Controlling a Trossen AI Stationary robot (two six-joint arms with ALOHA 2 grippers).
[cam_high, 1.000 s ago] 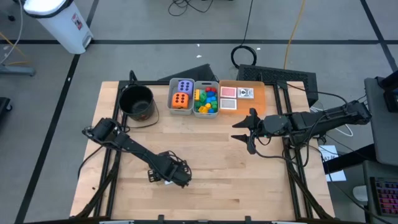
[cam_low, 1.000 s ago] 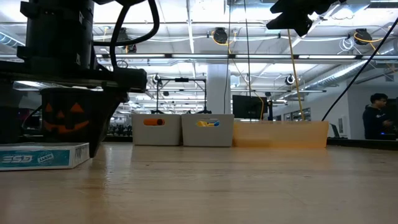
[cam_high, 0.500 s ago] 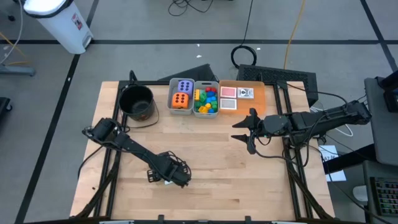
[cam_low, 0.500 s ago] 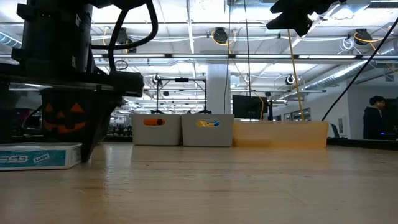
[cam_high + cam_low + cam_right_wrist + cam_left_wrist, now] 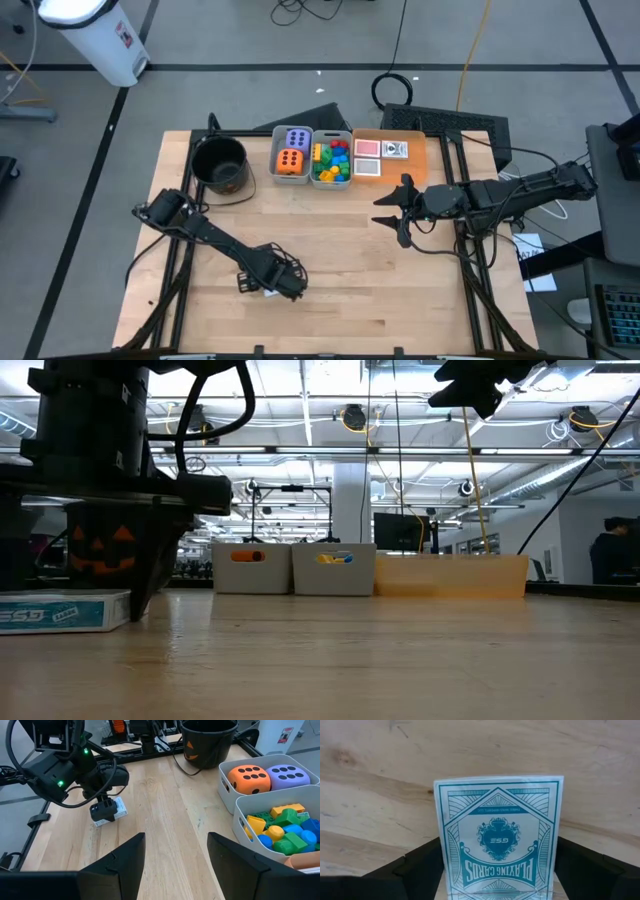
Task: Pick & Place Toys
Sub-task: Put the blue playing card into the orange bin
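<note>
A pale wooden table (image 5: 340, 260) fills the centre of the overhead frame, ringed by grey floor crossed with dark tape lines and cables. At lower left of the tabletop, the left gripper (image 5: 268, 287) hangs over a teal playing-card box (image 5: 498, 840), its fingers (image 5: 422, 865) apart on either side of it. At centre right, the right gripper (image 5: 392, 208) hovers above bare wood, fingers spread and holding nothing. Along the table's upper edge sit a black pumpkin bucket (image 5: 220, 165), a grey bin (image 5: 291, 155) with purple and orange dice, a second bin of coloured bricks (image 5: 332, 162) and an orange tray (image 5: 412, 160) with cards. At table level, a lit industrial hall stretches behind, with a person (image 5: 618, 550) at far right.
</note>
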